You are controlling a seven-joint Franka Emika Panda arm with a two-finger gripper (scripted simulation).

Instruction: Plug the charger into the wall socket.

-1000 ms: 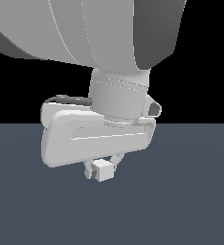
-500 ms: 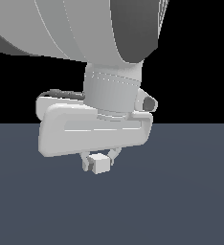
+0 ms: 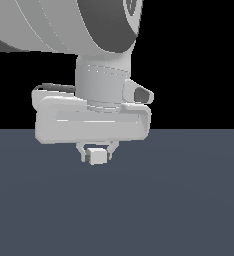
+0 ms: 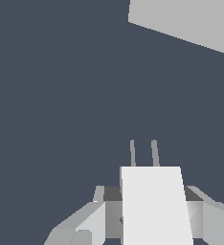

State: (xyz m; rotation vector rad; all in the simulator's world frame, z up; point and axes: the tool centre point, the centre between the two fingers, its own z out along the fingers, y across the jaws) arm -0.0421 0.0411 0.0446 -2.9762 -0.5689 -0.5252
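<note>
In the exterior view we are seeing the arm (image 3: 64, 25) filling the upper part of the frame against a black backdrop; its wide pale hand body (image 3: 91, 120) is sitting across the middle left of the frame, and the claw (image 3: 96, 152) is hanging just below it; the two short fingers (image 3: 82, 151) are closing on either side of the charger (image 3: 97, 156), a small white block that we are seeing held between them, above the dark grey-blue surface (image 3: 179, 210) spreading across the lower half of the frame; the block is not touching that surface as far as we can tell.

In the wrist view we are looking along the held charger (image 4: 154, 206); it is rising as a pale slab from the bottom edge, right of centre, with the claw's grey fingers (image 4: 85, 225) flanking it on both sides at the bottom of the frame; two thin grey prongs (image 4: 132, 153) are sticking out of its far end, side by side and roughly parallel, over the dark surface (image 4: 56, 95); farther off, in the upper right corner of the frame, a flat light grey slab (image 4: 185, 21) is lying well apart from the prongs; we cannot tell from this corner alone whether it is the wall socket, since no holes are showing on the part in view.
</note>
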